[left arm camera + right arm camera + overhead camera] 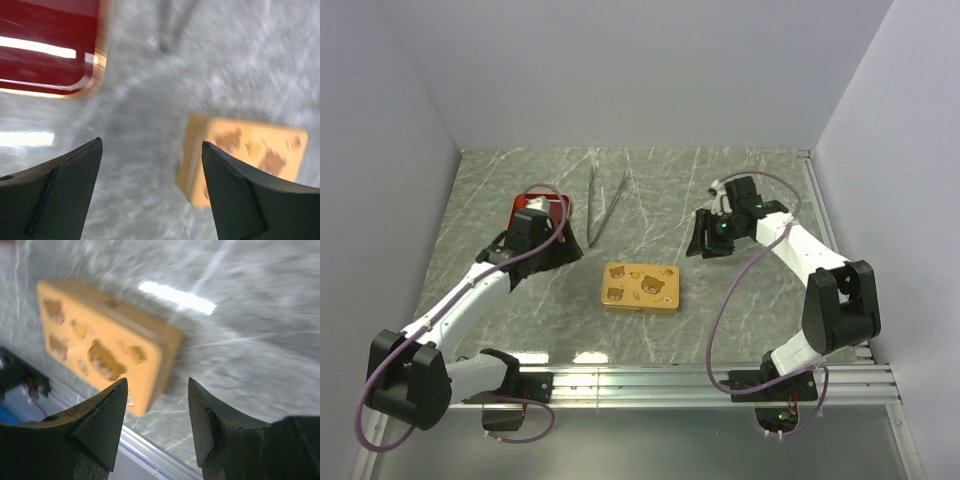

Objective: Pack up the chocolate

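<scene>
No chocolate shows in any view. A closed yellow tin [640, 286] with bear pictures on its lid lies flat in the middle of the table. It also shows in the left wrist view [250, 150] and in the right wrist view [95, 340]. My left gripper [560, 250] [151, 142] is open and empty, low over the table to the tin's left. My right gripper [697, 243] [157, 381] is open and empty, to the tin's upper right. Neither touches the tin.
A red tin [534, 206] [45, 45] lies just behind my left gripper, partly hidden by it. Metal tweezers [605, 205] lie at the back centre. An aluminium rail [700, 380] runs along the near table edge. Grey walls close three sides.
</scene>
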`<state>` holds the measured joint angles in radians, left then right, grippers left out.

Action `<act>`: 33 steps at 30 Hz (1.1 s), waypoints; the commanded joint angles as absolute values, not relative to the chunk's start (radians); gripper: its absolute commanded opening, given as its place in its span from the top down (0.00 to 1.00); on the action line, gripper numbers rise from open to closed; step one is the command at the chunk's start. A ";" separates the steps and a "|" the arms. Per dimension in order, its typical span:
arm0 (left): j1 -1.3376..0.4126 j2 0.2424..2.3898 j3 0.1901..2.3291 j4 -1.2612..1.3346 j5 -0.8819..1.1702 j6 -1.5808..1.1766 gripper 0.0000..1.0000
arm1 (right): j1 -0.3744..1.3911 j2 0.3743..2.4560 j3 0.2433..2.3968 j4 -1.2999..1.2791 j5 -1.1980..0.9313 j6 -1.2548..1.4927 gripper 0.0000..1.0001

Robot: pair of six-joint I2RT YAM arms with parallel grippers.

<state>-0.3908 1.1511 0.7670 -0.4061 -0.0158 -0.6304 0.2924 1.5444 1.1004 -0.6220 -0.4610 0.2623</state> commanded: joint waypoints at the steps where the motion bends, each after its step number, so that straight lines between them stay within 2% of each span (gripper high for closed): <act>1: -0.283 1.163 0.851 -0.387 -0.008 -0.574 0.14 | 0.206 1.474 1.101 -0.589 -0.422 0.252 0.41; 5: -0.100 1.203 0.916 -0.413 0.023 -0.554 0.14 | 0.065 1.431 1.104 -0.578 -0.408 0.238 0.41; 12: 0.089 1.161 1.020 -0.511 0.061 -0.483 0.14 | -0.148 1.316 1.140 -0.577 -0.416 0.219 0.41; 20: 0.109 1.071 1.147 -0.607 0.023 -0.468 0.13 | -0.206 1.175 1.124 -0.499 -0.451 0.298 0.41; 33: 0.110 1.039 1.163 -0.626 0.003 -0.431 0.12 | -0.206 1.187 1.109 -0.491 -0.479 0.304 0.40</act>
<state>0.1081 1.0500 1.1488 -0.6205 0.0170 -0.4564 -0.2028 1.1980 1.0958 -0.5308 -0.4686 0.2985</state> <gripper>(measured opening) 0.884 0.595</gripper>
